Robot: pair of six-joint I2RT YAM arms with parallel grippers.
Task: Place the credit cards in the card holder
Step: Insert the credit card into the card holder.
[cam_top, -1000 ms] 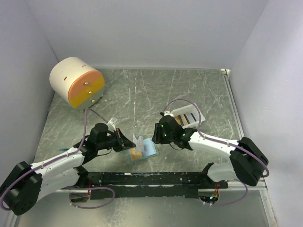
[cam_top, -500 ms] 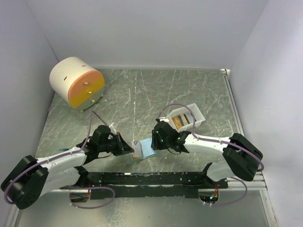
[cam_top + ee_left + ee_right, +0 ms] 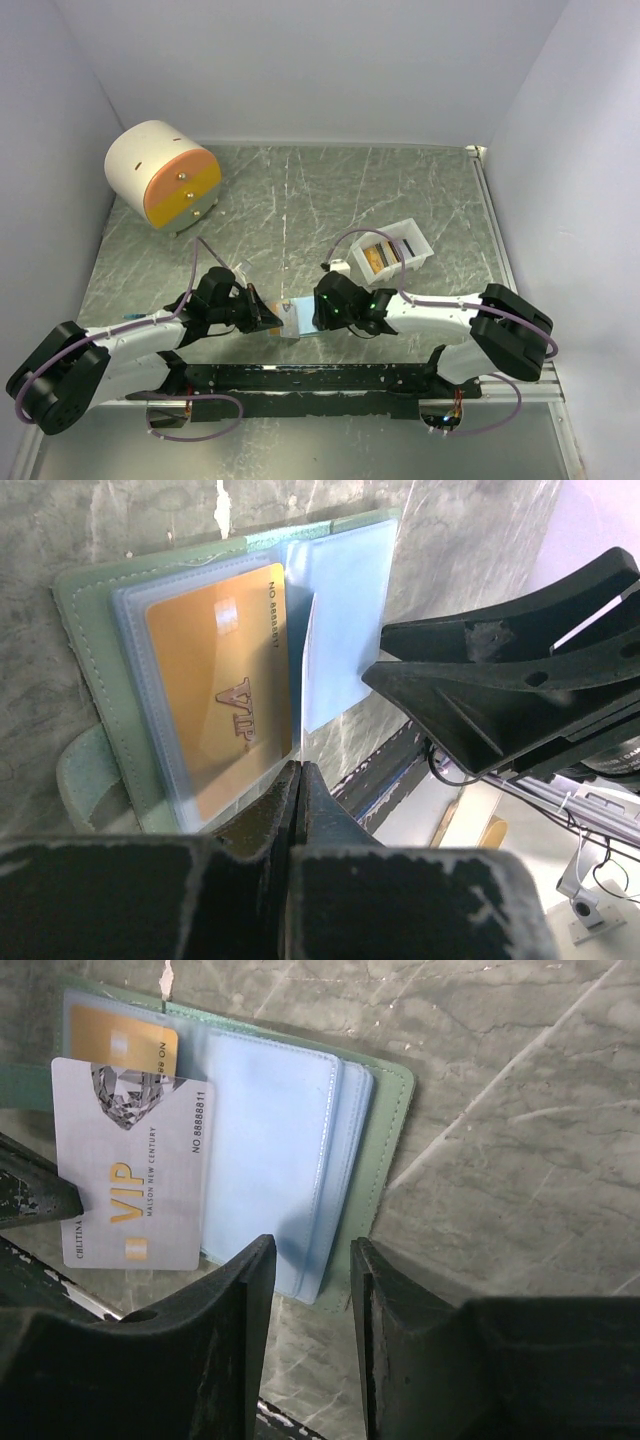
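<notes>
**Grey card pinched over open card holder**

Card holder (image 3: 300,318): lies open and flat on the marbled table (image 3: 300,200), at 6 o'clock from the table's middle in the top view, sage-green cover down and pale blue pockets up. Carries an orange-gold card (image 3: 220,695) in a clear pocket on one half.

Grey card (image 3: 130,1175), marked VIP: hangs over that same half and overlaps the lower part of the orange-gold one. Cannot be told whether any edge of it sits in a pocket.

Left gripper (image 3: 298,775): lies at the holder's 9 o'clock, fingers closed tight on the grey card's edge.

Right gripper (image 3: 311,1247): sits at the holder's 3 o'clock, over the bare blue half. Fingers stand partly apart with that half's near edge showing between them. Pinches nothing; contact with the leaf not clear.

White tray (image 3: 422,243): rests at 2 o'clock from the holder, near the right arm, with more cards (image 3: 380,258) inside.

Round cream-and-orange cabinet (image 3: 160,175): stands well apart at 10 o'clock, by the far left wall.
</notes>
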